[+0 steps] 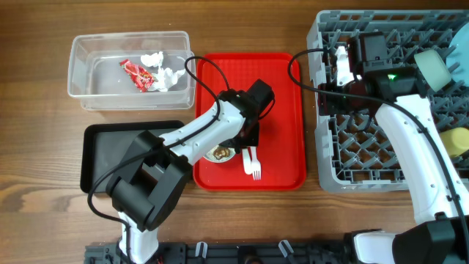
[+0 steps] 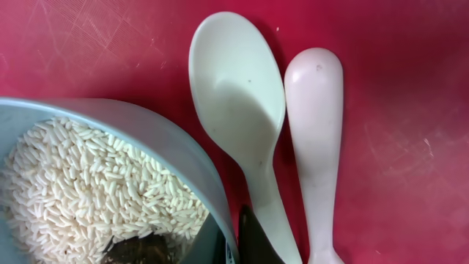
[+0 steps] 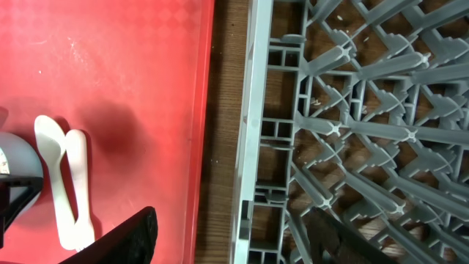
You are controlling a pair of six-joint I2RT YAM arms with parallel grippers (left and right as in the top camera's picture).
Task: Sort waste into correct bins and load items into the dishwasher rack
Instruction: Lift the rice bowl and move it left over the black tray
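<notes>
Left gripper [image 1: 238, 141] sits at the rim of the rice bowl [image 2: 179, 158] on the red tray [image 1: 282, 110]; it's clamped. Tilt it carelessly and rice [image 2: 80, 191] spills over the spoon [image 2: 238, 95]. Right gripper [image 3: 238, 229] hangs apart, empty.

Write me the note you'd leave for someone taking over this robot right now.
Left gripper: at the rim of the rice bowl on the red tray; it is clamped.
Right gripper: open, empty, over the rack's left edge.
Done: red wrapper and tissue are in the clear tub; yellow cup and a pale blue dish are in the rack.
To do: bin the rice; rack the bowl, spoon and fork.
</notes>
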